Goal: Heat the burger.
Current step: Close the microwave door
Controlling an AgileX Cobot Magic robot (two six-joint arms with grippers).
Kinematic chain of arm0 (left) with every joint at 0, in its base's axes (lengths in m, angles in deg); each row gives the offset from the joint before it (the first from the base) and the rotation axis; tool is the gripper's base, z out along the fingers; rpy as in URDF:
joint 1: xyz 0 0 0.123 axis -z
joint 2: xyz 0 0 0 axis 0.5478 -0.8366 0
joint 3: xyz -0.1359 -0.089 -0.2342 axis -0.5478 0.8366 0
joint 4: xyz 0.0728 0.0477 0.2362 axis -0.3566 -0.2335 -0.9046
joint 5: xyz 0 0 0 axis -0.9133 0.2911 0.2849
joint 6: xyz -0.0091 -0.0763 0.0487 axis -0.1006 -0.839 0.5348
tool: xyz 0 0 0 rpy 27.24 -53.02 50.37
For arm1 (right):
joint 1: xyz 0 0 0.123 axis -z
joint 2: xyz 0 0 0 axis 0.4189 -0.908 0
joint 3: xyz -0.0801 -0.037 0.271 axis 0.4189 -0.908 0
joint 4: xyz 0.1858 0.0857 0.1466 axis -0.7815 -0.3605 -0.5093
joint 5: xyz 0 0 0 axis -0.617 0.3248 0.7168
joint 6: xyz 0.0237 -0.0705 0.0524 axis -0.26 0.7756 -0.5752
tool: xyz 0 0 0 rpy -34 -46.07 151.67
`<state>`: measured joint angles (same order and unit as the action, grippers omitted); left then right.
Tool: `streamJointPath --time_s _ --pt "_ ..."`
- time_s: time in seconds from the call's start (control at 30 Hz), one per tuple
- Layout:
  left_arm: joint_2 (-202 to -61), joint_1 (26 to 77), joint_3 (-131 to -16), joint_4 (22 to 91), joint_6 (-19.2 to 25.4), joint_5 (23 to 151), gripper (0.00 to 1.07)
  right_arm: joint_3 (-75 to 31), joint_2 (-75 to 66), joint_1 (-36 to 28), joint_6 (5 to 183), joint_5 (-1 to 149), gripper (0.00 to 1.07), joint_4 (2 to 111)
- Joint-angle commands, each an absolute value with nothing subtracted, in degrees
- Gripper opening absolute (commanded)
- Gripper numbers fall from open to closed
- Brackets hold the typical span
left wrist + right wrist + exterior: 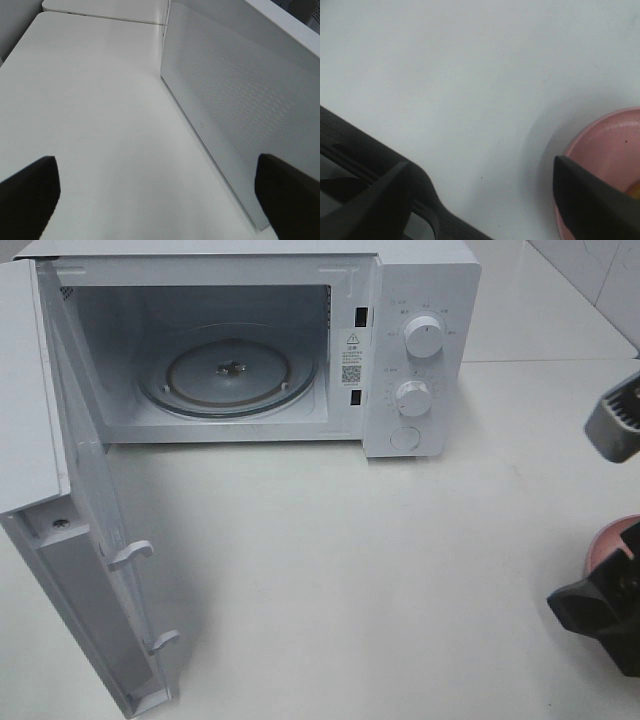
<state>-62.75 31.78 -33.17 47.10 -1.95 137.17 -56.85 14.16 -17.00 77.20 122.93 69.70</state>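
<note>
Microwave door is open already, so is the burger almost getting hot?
Not yet. Done: the microwave door hangs open and the glass turntable inside is bare. In hand: nothing; the right gripper hovers with jaws apart at the pink plate. Left: lifting the food in, shutting the door, turning the knobs.

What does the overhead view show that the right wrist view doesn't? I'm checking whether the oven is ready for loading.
Only the overhead view shows the microwave with its door swung open and the glass turntable bare. Only the right wrist view shows the plate's inside and the right gripper open, empty, one finger over the rim. Both share the pink plate and the white table.
</note>
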Motion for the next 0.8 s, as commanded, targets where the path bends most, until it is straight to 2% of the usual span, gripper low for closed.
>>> streamJointPath --time_s 0.03,0.23,0.8 --pt "-62.3 31.8 -32.9 47.3 -2.0 136.7 0.98 -56.8 17.3 -16.8 78.0 127.0 0.74 68.9" --pt "-62.3 31.8 -32.9 47.3 -2.0 136.7 0.98 -56.8 25.7 -16.8 78.0 134.8 0.74 68.9" --pt "-62.3 31.8 -32.9 47.3 -1.9 136.7 0.98 -57.2 34.9 -16.8 77.9 136.5 0.74 69.0"
